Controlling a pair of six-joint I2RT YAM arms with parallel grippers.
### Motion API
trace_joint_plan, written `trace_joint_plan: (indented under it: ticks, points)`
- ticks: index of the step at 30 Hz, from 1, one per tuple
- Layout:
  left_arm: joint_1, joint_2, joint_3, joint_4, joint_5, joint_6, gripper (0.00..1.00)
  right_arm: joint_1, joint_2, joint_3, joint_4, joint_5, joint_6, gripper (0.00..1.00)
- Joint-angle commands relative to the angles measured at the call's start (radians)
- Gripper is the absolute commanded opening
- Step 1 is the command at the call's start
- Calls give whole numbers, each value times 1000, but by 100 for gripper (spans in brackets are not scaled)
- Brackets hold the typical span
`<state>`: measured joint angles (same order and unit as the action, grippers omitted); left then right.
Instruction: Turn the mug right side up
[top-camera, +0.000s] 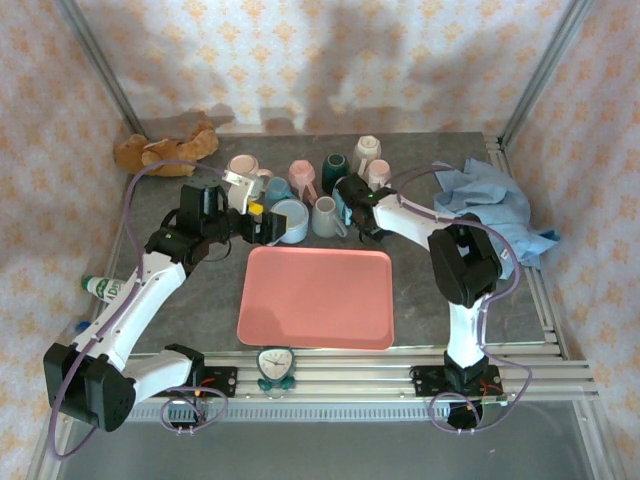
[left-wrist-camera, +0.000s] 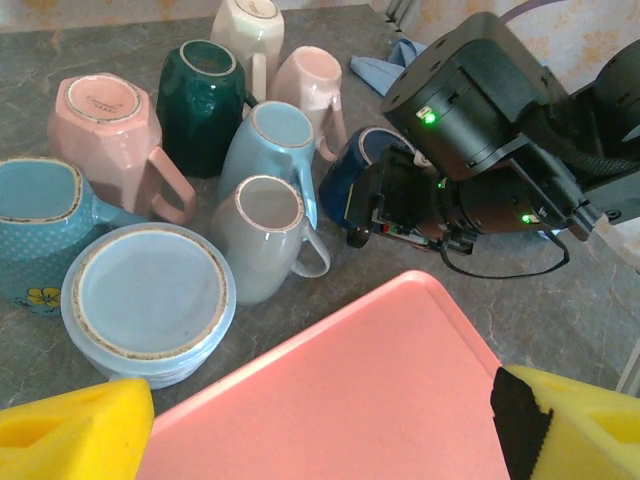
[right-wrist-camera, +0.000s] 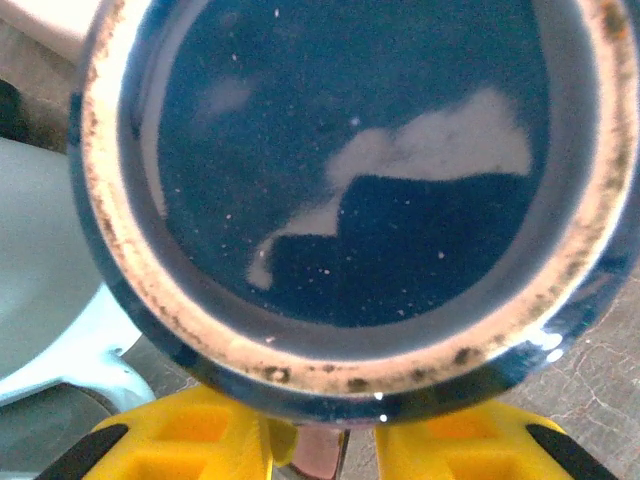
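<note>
The dark blue mug (right-wrist-camera: 350, 170) stands upside down on the desk (top-camera: 440, 300). Its rough unglazed foot ring faces up at the right wrist camera. It sits at the right end of a cluster of mugs near the back of the desk, just beyond the far right corner of the pink tray (top-camera: 315, 297).

The right tool (right-wrist-camera: 322, 440) is directly over this mug, with its two yellow fingers (right-wrist-camera: 200, 440) at the mug's near edge. The fingers stand fairly close together with a narrow gap between them. I cannot tell whether they grip the mug or merely sit beside it.

The left tool (left-wrist-camera: 318, 400) hangs over the tray with its fingers spread wide and nothing between them.

Just left of the dark blue mug is a grey mug (left-wrist-camera: 265, 235), upside down, its handle pointing toward the blue one. Behind the grey mug is a pale blue mug (left-wrist-camera: 275, 150), also upside down. A dark green mug (left-wrist-camera: 200, 95) stands farther back, base up. A pink mug (left-wrist-camera: 105, 125) and a wide light blue cup (left-wrist-camera: 150, 300) both rest base up.

A blue cloth (top-camera: 490, 205) lies crumpled at the right edge of the desk. A teddy bear (top-camera: 165, 150) lies in the far left corner.
</note>
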<state>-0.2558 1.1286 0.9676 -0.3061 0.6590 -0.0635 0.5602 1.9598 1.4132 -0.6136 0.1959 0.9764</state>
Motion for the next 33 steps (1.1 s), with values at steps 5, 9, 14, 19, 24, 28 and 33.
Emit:
trace_joint_plan:
  ticks: [5,9,14,19,24,28,33]
  points:
    - [-11,-9,-6,39,24,-14,88,-5,12,20,-35,72,16,20]
    - [-10,-8,-9,44,21,-13,88,-5,-17,0,-23,76,11,10]
    - [-10,-5,-15,51,-2,-38,87,-3,-124,-59,24,74,-34,0]
    - [-9,-11,-21,61,-48,-94,87,-3,-290,-157,119,44,-116,0]
    - [-7,-39,-23,72,-96,-285,87,-11,-445,-247,249,-64,-188,0]
    - [-5,-31,-36,146,-47,-513,87,-22,-525,-266,351,-203,-243,0]
    - [-6,-61,-55,219,-83,-711,86,-22,-588,-255,467,-348,-278,0]
